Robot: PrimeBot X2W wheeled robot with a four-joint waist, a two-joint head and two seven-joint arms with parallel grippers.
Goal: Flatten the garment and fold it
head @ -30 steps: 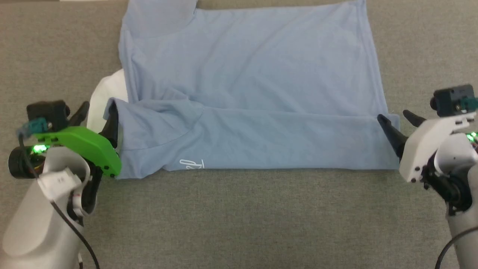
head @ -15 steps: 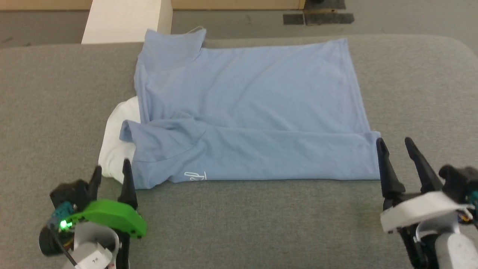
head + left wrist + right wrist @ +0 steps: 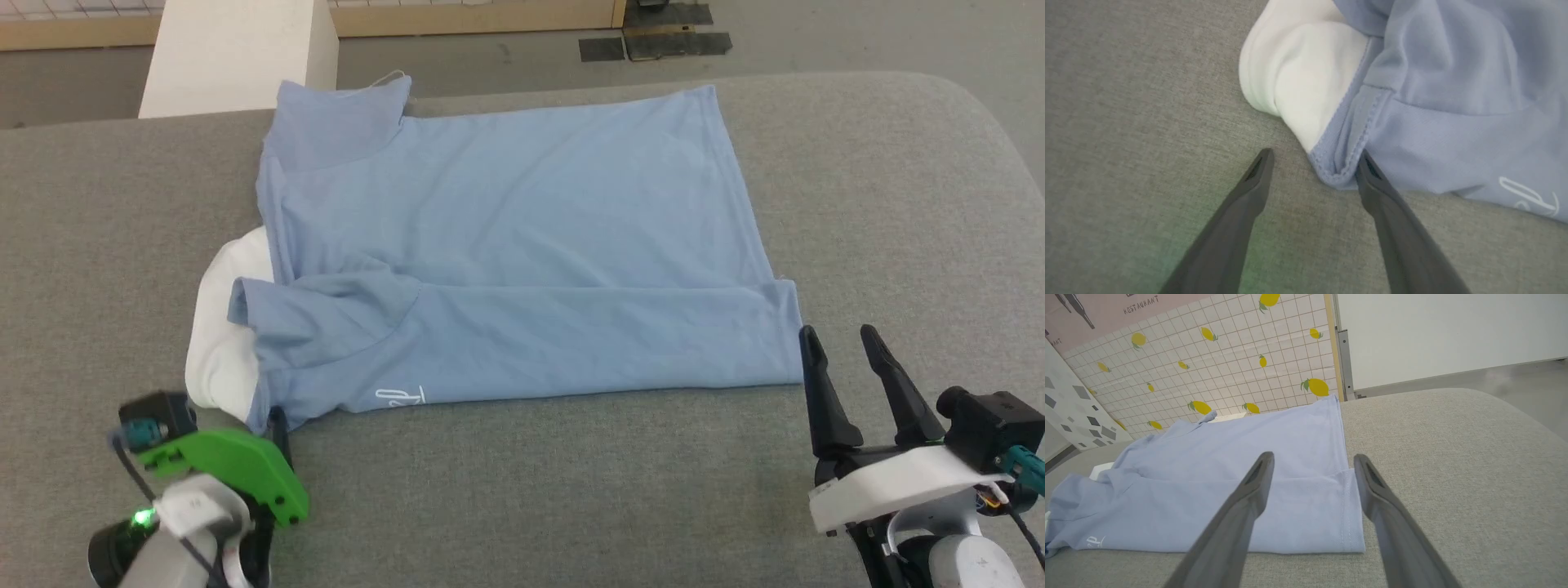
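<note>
The garment (image 3: 506, 237), a light blue T-shirt, lies spread on the grey table (image 3: 571, 490), its near strip folded over. A white section (image 3: 214, 343) sticks out at its left, and a pale logo (image 3: 400, 398) sits by the near edge. My left gripper (image 3: 260, 420) is at the near left corner, partly under its green housing. In the left wrist view the left gripper (image 3: 1315, 155) is open, the hem corner (image 3: 1337, 171) lies between its tips, and the right finger touches the fabric. My right gripper (image 3: 836, 333) stands open just off the near right corner (image 3: 1347, 522).
A white block (image 3: 237, 53) stands beyond the table's far left edge, with floor and dark patches (image 3: 653, 41) behind. The table's right side curves away (image 3: 980, 122). A tiled wall with lemon prints (image 3: 1229, 355) shows in the right wrist view.
The head camera has shifted and now takes in the table's far edge. My right gripper has drawn back from the right end of the folded strip toward me. The garment lies as before.
</note>
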